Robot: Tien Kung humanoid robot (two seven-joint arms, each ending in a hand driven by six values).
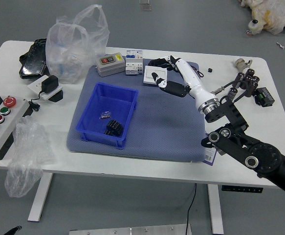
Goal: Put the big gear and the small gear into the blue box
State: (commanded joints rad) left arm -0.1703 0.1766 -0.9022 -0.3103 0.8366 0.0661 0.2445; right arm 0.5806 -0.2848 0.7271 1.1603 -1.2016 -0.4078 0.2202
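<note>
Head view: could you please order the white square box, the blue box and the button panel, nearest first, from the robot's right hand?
1. White square box, just left of the right hand
2. Blue box, left of centre
3. Button panel, far left edge

Head view, single: high vantage, robot's side of white table (74, 162); faces forward, angled steeply down; set back enough for most of tabletop, plus floor (196, 24) beyond far edge.

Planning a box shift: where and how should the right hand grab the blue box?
Probably pinch the right wall of the blue box, far half, right hand coming from above: open top, thin raised rim, and the black gear sits toward that wall's near end.
</note>
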